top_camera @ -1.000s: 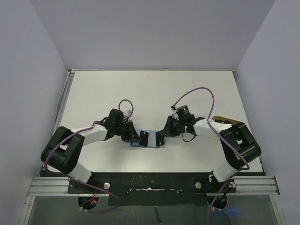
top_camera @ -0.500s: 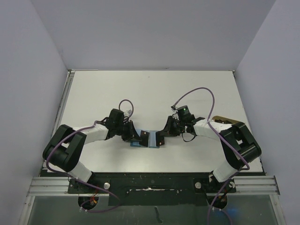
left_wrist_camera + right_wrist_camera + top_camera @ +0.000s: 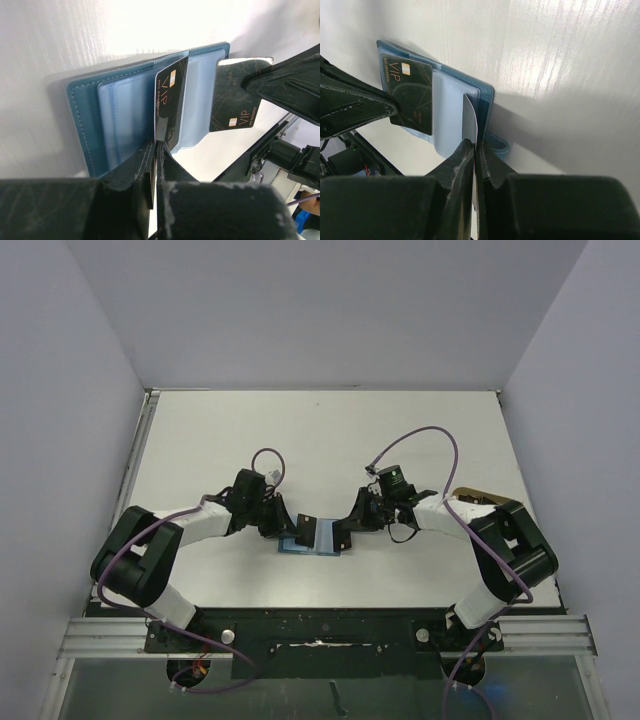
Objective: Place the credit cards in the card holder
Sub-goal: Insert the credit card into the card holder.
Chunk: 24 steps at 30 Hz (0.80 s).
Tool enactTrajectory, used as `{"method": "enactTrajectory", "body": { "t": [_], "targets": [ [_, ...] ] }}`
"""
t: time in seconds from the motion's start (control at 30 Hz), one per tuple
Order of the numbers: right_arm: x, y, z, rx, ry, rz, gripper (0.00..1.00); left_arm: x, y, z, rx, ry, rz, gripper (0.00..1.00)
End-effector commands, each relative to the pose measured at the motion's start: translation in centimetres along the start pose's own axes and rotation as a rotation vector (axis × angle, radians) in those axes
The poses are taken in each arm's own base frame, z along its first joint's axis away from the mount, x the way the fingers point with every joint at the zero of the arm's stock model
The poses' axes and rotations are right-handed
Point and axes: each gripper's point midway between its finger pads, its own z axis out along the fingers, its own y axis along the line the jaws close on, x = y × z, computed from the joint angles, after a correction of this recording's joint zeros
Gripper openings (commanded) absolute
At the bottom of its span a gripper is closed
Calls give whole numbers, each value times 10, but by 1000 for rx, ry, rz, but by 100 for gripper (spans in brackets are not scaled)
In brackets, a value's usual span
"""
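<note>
Card holder [image 3: 318,543] lies spread open and flat on the white table [image 3: 400,430], near the front and about midway across, its pale blue slotted inside facing up. It sits directly between the two grippers, which reach in from opposite sides. The left gripper [image 3: 152,150] is at the holder's left half and the right gripper [image 3: 472,147] at its right half, both with their tips just above the open pages.

The left gripper's jaws are clenched on the lower edge of the left card [image 3: 170,105], a black card marked VIP. It stands tilted on edge over the fold, and its far end seems to meet the clear pocket, though real contact cannot be told. The right gripper's jaws are likewise pinched tight on the right card [image 3: 235,97], also black and marked VIP. This card is held over the holder's right page and reaches out past its outer edge. From the right wrist it shows only as a thin edge rising from the fingertips. The two cards are close together but apart.

A small snap tab [image 3: 498,143] sticks out from the holder's teal edge, lying on the table.

Counted: one card holder, two cards and two grippers, with one card in each.
</note>
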Motion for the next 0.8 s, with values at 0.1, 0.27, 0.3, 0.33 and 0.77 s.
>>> {"method": "enactTrajectory", "body": {
  "t": [0.1,0.27,0.3,0.33,0.77],
  "targets": [
    [4,-25,-3,102,-9,-9,2,-6,-4,0,10,-33,33,0],
    [5,-25,-3,101,-9,-4,1,1,-4,-1,8,-20,41,0],
    [5,-25,-3,102,-9,-5,1,3,-3,0,7,-19,41,0],
    [5,-25,-3,104,-11,-4,1,4,-3,0,8,-18,39,0],
    [6,-27,-3,114,-9,6,1,24,8,5,-2,2,22,0]
  ]
}}
